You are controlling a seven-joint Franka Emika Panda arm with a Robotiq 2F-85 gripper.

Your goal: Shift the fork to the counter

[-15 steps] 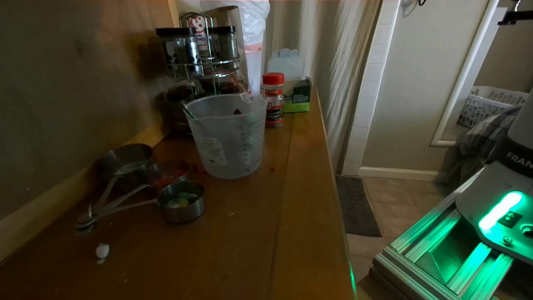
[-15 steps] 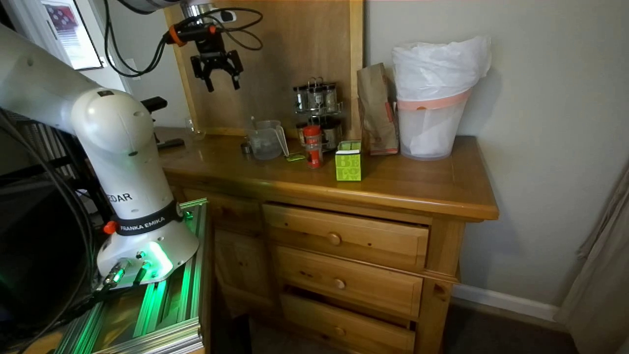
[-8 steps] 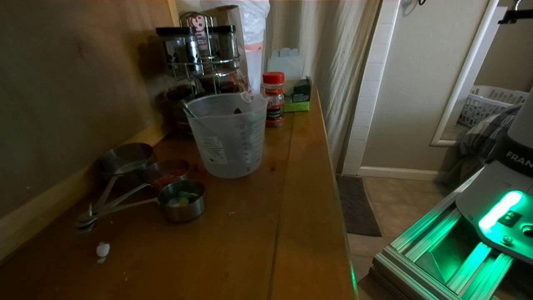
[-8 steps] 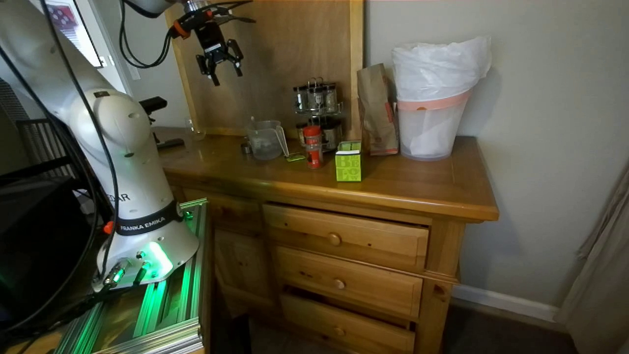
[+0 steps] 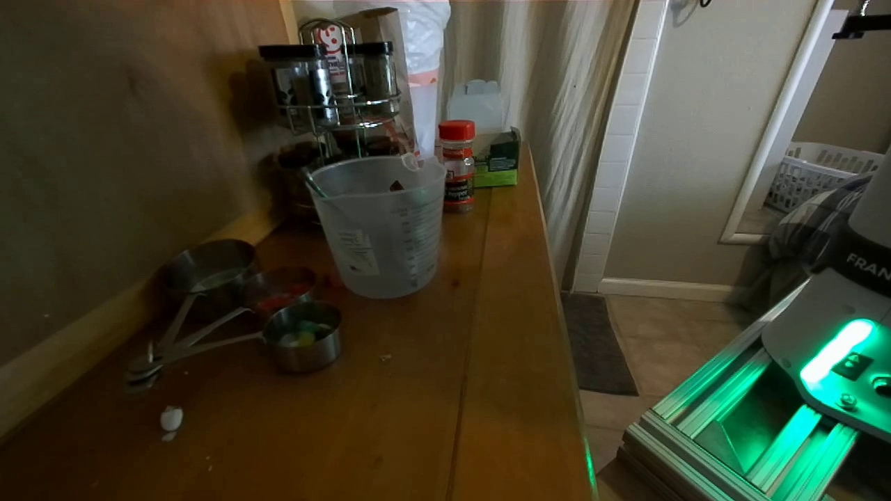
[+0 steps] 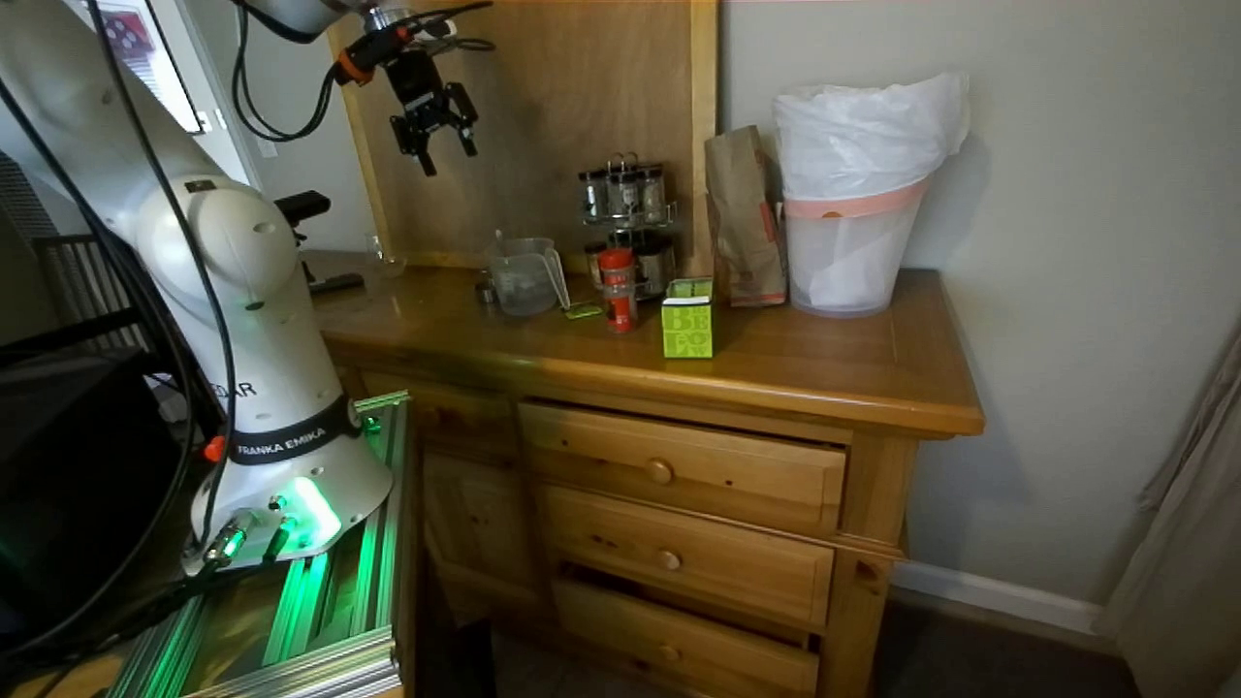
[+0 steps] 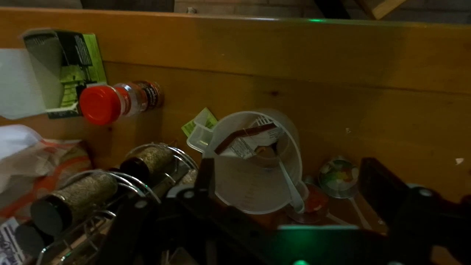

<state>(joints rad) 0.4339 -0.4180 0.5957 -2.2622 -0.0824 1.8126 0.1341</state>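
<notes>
The claw (image 6: 450, 162) hangs spread wide above the bench (image 6: 805, 366), gripping nothing, presumably to admit a slim handle. Below it, inside the plastic cup (image 5: 379, 223), the fork (image 7: 290, 182) leans with its handle end up at the rim, likely the easiest part to pinch. Off to one side of the claw, the spice rack (image 6: 632, 219) probably favours coming down from above.
</notes>
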